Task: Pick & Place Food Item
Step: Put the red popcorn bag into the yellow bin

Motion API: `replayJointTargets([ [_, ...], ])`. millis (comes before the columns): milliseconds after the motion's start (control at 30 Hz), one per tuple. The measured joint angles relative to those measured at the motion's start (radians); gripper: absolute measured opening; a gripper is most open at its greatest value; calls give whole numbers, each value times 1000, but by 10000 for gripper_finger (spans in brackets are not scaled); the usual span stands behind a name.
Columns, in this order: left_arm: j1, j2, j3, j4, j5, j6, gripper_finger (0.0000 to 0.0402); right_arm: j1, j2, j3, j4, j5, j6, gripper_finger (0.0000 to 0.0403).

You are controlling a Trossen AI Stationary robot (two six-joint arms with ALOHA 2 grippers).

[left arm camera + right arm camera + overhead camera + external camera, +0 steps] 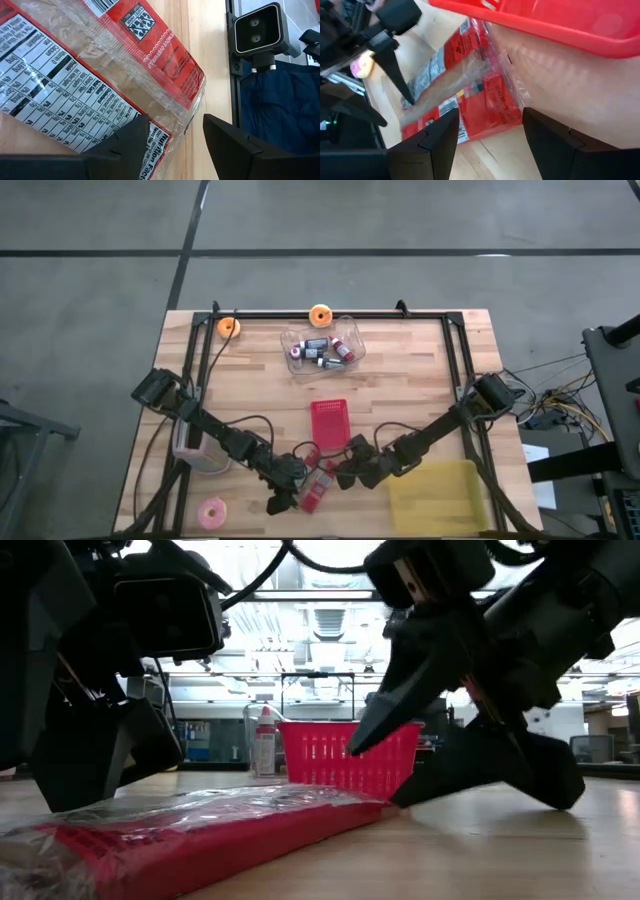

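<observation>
A red and clear food package with a nutrition label lies flat on the wooden table near its front edge; it also shows in the low view. My left gripper is open at the package's left end, with the package's corner between its fingers. My right gripper is open at the package's right end, next to the red basket. In the low view one of its fingers is raised and the other is down at the table. My left gripper's one finger lies over the package's label edge; I cannot tell whether it touches. My right gripper's lower finger comes down by the package's end; I cannot tell whether it touches.
The red basket stands just behind the package. A clear tub of small bottles and two orange rolls are at the far side. A pink toy donut, a cup and a yellow tray lie near the front.
</observation>
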Motion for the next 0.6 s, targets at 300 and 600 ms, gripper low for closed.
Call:
replayJointTargets([
  [300, 1, 0, 0, 0, 0, 2, 202, -2, 10, 3, -3, -75, 9, 215],
  [600, 1, 0, 0, 0, 1, 2, 202, 15, -30, -1, -11, -88, -7, 215],
])
